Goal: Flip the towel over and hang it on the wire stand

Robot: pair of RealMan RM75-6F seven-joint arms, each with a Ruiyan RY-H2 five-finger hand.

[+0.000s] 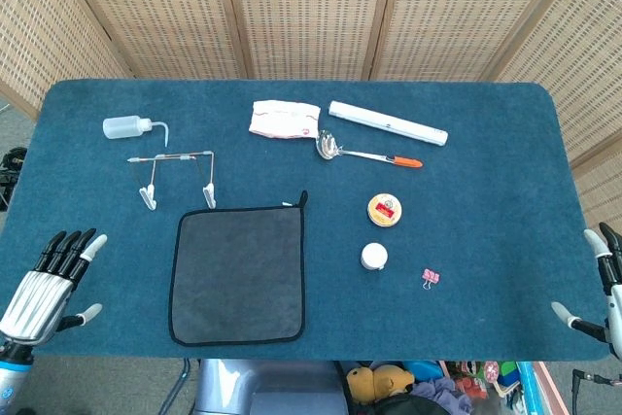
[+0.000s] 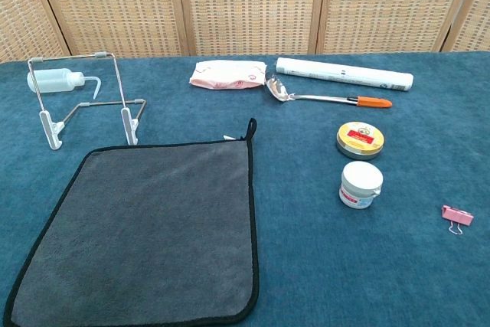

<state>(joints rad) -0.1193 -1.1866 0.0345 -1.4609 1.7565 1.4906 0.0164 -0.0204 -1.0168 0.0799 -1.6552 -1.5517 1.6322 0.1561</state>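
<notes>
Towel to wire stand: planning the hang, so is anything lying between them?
Nothing visible does. The towel lies flat just in front of the wire stand, with only bare table cloth between them.

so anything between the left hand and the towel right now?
Nothing. In the head view only bare blue table separates the left hand from the towel. The chest view doesn't show the hand.
</notes>
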